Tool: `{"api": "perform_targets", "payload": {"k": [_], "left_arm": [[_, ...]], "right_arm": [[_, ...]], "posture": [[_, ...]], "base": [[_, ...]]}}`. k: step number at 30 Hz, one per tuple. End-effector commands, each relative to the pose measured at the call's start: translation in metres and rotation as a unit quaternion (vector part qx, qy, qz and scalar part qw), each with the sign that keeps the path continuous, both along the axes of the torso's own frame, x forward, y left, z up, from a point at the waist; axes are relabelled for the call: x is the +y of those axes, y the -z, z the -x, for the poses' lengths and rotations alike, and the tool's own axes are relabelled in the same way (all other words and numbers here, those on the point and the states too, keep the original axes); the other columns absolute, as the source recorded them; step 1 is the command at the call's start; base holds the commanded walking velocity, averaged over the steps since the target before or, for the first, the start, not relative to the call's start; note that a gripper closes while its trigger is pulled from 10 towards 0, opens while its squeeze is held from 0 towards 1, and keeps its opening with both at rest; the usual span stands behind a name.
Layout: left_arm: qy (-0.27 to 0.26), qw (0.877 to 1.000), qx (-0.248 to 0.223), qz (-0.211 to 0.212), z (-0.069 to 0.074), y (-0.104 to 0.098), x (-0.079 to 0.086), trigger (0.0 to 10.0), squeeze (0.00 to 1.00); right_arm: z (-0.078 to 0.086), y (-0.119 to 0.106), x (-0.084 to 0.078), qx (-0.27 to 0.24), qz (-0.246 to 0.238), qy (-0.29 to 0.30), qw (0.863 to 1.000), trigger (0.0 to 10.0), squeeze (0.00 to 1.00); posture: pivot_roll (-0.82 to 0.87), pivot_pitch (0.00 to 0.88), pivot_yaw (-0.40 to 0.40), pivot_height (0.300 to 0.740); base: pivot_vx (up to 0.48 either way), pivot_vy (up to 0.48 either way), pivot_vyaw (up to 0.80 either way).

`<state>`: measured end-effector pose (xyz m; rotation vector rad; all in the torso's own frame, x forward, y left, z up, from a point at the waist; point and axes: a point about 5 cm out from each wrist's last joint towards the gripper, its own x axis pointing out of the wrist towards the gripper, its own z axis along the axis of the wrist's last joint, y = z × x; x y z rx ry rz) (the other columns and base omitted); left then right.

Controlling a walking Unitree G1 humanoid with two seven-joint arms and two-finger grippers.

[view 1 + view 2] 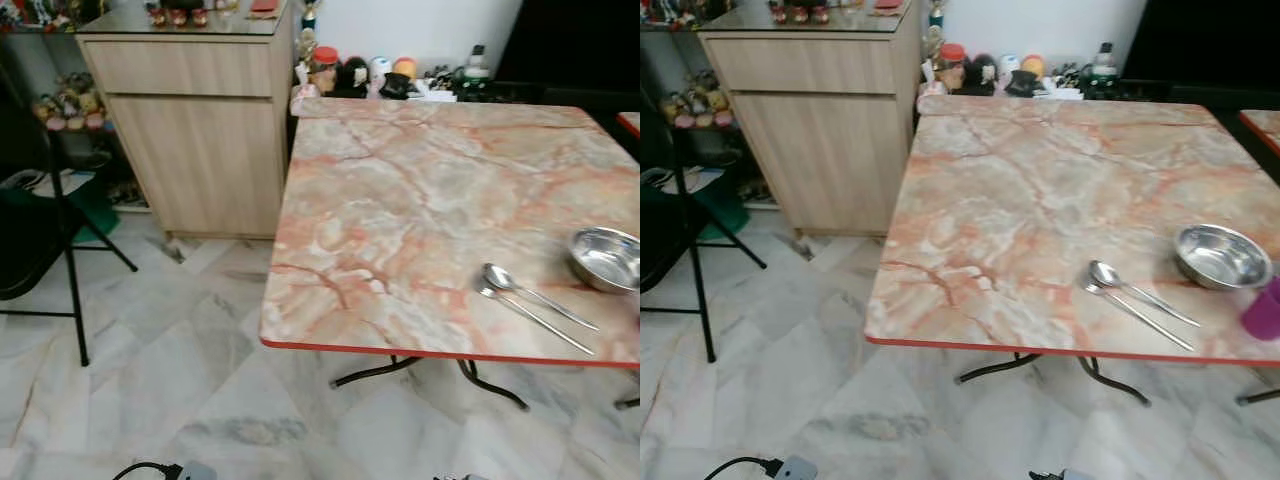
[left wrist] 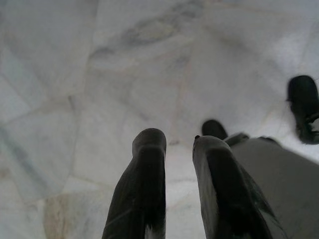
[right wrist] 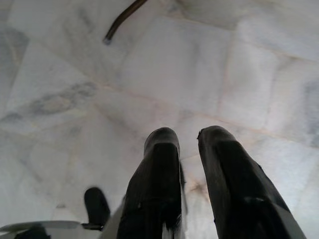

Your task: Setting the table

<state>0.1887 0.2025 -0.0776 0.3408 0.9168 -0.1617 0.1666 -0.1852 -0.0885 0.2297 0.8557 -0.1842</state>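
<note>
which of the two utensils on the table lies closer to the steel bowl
The spoon, with its rounded bowl end. It lies on the steel bowl's side, while the fork sits beside it, nearer the table's front edge.

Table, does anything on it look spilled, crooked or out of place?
Nothing spilled or damaged. The spoon and fork lie side by side at a slant to the table edge, left of the bowl, with a purple cup at the right edge.
</note>
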Motion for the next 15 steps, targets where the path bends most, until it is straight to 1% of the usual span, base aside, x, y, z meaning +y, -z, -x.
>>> {"api": "perform_targets", "payload": {"k": [1, 6, 10, 15], "left_arm": [[0.004, 1.000, 0.008, -0.003, 0.0031, 0.0019, -0.0006, 10.0, 0.00], [0.005, 1.000, 0.007, -0.003, 0.0030, 0.0019, -0.0014, 10.0, 0.00], [0.005, 1.000, 0.007, -0.001, 0.0026, 0.0019, -0.0026, 10.0, 0.00], [0.004, 1.000, 0.005, 0.001, 0.0020, 0.0018, -0.0038, 10.0, 0.00]], "right_arm": [[0.0056, 0.0024, -0.0028, 0.012, -0.001, 0.008, 1.000, 10.0, 0.00], [0.0068, 0.0031, -0.0032, 0.017, -0.001, 0.008, 1.000, 10.0, 0.00], [0.0071, 0.0032, -0.0041, 0.018, 0.000, 0.008, 1.000, 10.0, 0.00], [0.0067, 0.0027, -0.0041, 0.013, -0.005, 0.005, 1.000, 10.0, 0.00]], "posture": [[0.03, 0.104, -0.005, 0.740], [0.03, 0.104, -0.007, 0.740], [0.03, 0.106, -0.010, 0.740], [0.02, 0.106, -0.012, 0.740]], "base": [[0.000, -0.480, 0.00], [0.000, -0.480, 0.00], [0.000, -0.480, -0.67], [0.000, -0.480, 0.00]]}}
